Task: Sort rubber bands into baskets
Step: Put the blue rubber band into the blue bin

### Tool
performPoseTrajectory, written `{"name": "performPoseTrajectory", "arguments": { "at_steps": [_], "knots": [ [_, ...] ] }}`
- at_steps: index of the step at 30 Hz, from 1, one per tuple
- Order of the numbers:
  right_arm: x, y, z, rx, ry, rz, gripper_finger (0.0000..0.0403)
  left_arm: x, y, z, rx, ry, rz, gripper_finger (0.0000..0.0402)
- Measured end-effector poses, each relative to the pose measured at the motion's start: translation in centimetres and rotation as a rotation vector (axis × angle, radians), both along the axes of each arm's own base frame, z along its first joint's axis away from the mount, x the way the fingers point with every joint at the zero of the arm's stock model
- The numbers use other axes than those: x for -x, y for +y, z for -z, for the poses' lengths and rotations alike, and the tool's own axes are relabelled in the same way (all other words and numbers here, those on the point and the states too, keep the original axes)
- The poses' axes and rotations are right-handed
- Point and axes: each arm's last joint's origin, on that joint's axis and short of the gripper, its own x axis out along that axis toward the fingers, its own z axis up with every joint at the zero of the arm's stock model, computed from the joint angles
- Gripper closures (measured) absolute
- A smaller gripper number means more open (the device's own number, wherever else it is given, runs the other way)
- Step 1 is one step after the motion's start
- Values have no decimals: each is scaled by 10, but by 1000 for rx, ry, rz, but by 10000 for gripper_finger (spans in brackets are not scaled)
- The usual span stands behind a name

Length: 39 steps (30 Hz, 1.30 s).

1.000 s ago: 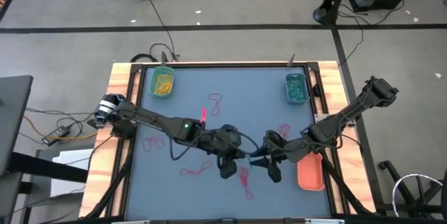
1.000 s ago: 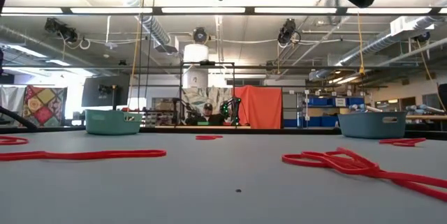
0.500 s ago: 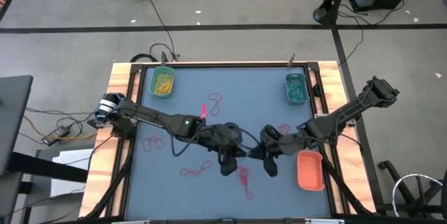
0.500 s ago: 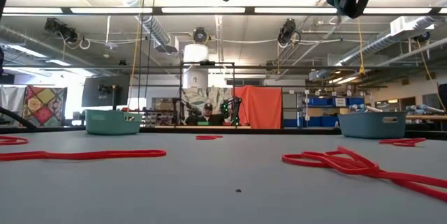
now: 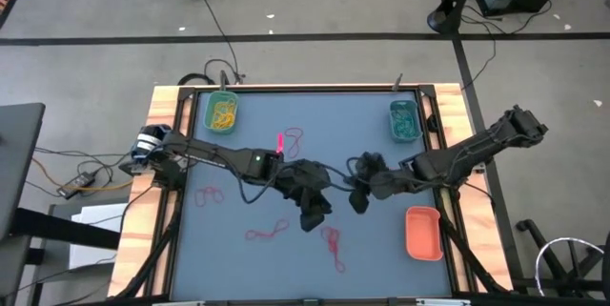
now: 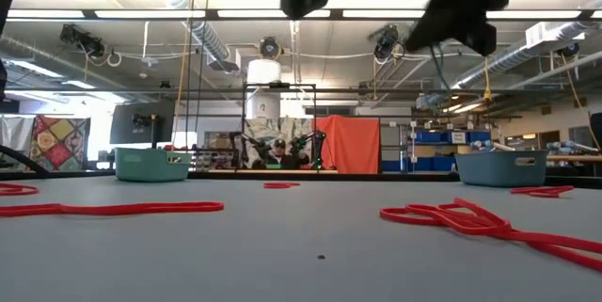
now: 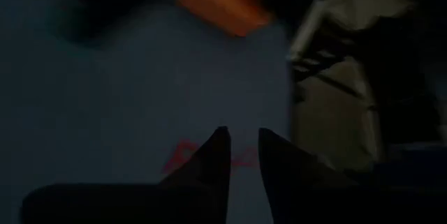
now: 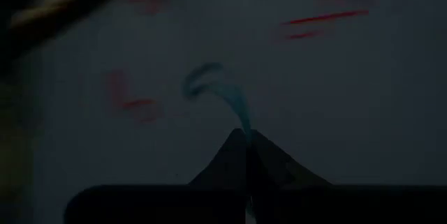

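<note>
My right gripper [image 5: 356, 199] hangs above the table's middle, shut on a blue-teal rubber band [image 8: 222, 88]. Just to its left, my left gripper [image 5: 312, 218] is also raised, its fingers [image 7: 242, 144] a little apart with nothing between them. Red rubber bands [image 5: 269, 231] lie flat and scattered on the grey mat, one tangle [image 5: 332, 241] close below the grippers. The green basket [image 5: 221, 112] with yellow bands stands at the far left. At the far right is the teal basket [image 5: 404, 120], and at the near right the orange-red basket [image 5: 423, 232]. My right gripper pinches the blue-teal band by one end [image 8: 242, 116] between its two fingertips, which slant down toward the mat. The rest of the loop curls out beyond the tips; whether it clears the mat I cannot tell.
More red bands lie near the far middle [image 5: 294, 139], at the left [image 5: 208, 194] and at the right [image 5: 385, 178]. A small pink thing [image 5: 279, 144] sits by the left arm. Wooden rails [image 5: 164, 163] frame the mat. Black cables run along both arms.
My right gripper has moved toward the table's far edge and its middle, tipping further down, and now shows lower in the low view. My left gripper has shifted slightly toward the far edge.
</note>
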Motion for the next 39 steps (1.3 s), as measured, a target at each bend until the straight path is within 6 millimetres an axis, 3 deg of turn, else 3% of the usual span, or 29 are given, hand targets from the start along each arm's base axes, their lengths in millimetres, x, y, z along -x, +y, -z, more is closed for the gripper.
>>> {"name": "performPoseTrajectory", "arguments": {
  "at_steps": [8, 16, 21, 29, 34, 39],
  "knots": [
    [23, -41, 13, 249, 302, 186, 395, -2, -3, -5, 29, -51, 17, 323],
    [36, -90, 17, 319, 527, 347, 395, 0, 7, 0, -19, -11, 106, 323],
    [42, -124, 18, 278, 565, 494, 395, -4, 45, 2, -25, -21, 182, 323],
    [64, -173, 19, 196, 635, 745, 393, 3, 125, 7, -46, -2, 190, 323],
    [74, -193, 19, 114, 625, 834, 393, 18, 166, 14, -72, 64, 181, 324],
    [80, -202, 20, -4, 605, 854, 374, 31, 190, 20, -167, 125, 185, 324]
  ]
}}
